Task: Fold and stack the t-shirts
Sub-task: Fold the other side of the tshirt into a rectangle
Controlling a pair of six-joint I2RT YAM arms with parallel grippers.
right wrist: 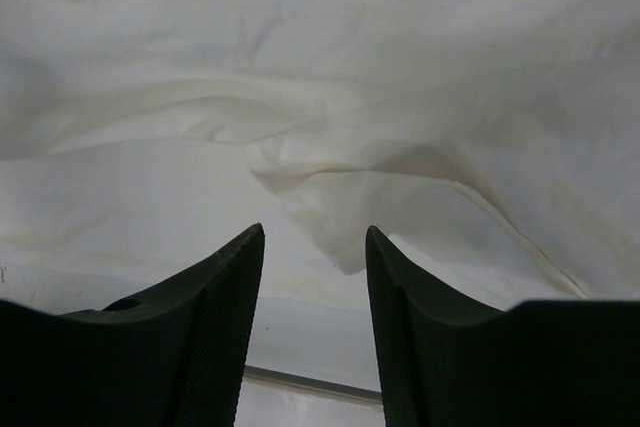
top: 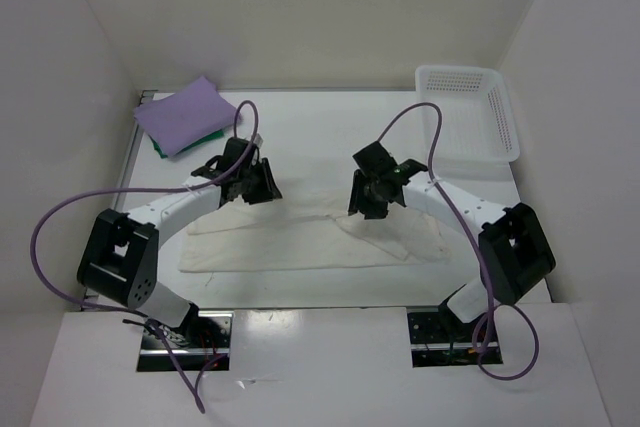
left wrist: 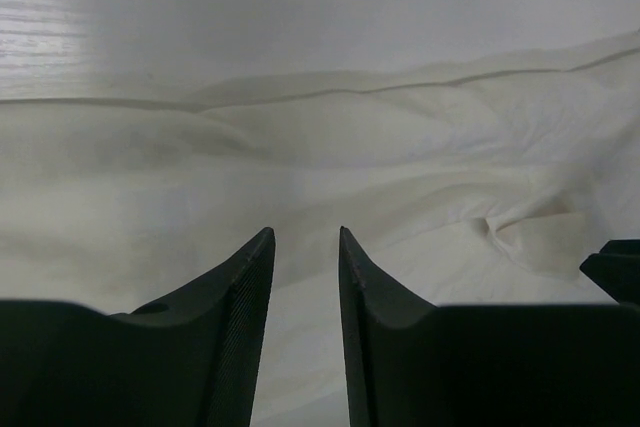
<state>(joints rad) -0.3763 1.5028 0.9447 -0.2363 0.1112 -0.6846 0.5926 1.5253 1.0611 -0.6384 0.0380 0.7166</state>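
The cream-white t-shirt (top: 300,239) lies partly folded as a long strip across the middle of the table. It fills most of the left wrist view (left wrist: 330,147) and the right wrist view (right wrist: 330,77). The lavender-purple t-shirt (top: 190,112) lies folded at the back left, on top of the bright green t-shirt (top: 160,147), of which only an edge shows. My left gripper (top: 254,191) hovers over the cream shirt's far left edge, open and empty (left wrist: 305,237). My right gripper (top: 368,209) is over its bunched right part, open and empty (right wrist: 313,232), with a cloth corner (right wrist: 345,237) just beyond the fingertips.
A white perforated plastic basket (top: 470,112) stands at the back right corner. White walls close in the table on the left, back and right. Purple cables loop from both arms.
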